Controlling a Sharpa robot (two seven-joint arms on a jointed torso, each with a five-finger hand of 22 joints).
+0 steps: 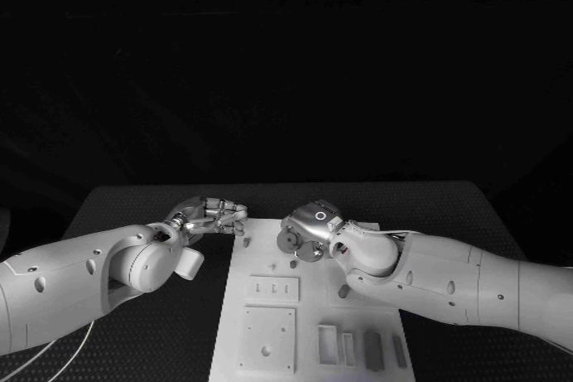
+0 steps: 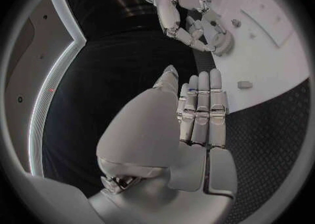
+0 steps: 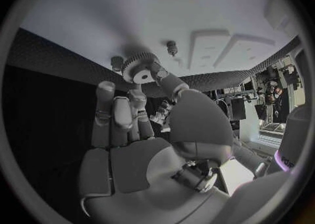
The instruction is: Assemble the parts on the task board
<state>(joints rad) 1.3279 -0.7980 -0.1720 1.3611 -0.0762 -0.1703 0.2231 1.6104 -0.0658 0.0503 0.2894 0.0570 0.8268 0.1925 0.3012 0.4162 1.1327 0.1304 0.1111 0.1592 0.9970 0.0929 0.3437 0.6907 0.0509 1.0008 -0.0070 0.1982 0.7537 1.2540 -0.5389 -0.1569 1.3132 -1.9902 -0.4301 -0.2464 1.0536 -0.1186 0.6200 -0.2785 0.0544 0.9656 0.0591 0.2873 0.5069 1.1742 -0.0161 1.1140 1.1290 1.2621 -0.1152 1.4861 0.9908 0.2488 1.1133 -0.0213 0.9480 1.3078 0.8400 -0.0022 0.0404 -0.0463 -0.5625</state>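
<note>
The white task board (image 1: 301,270) lies in the middle of the black table. My right hand (image 1: 313,228) hovers over the board's far end and pinches a small toothed gear (image 3: 139,73) between thumb and fingers; the gear (image 1: 296,244) hangs just above the board. From the left wrist, the same right hand (image 2: 194,29) shows above the board (image 2: 262,61). My left hand (image 1: 213,215) is at the board's far left corner, its fingers (image 2: 200,109) partly closed and holding nothing. Short pegs (image 3: 172,48) stand in the board near the gear.
Grey blocks (image 1: 373,350) lie at the board's near right end, beside raised white plates (image 1: 267,339). A small loose piece (image 2: 244,84) rests near the board's edge by my left hand. Black mat (image 1: 143,204) surrounds the board on all sides.
</note>
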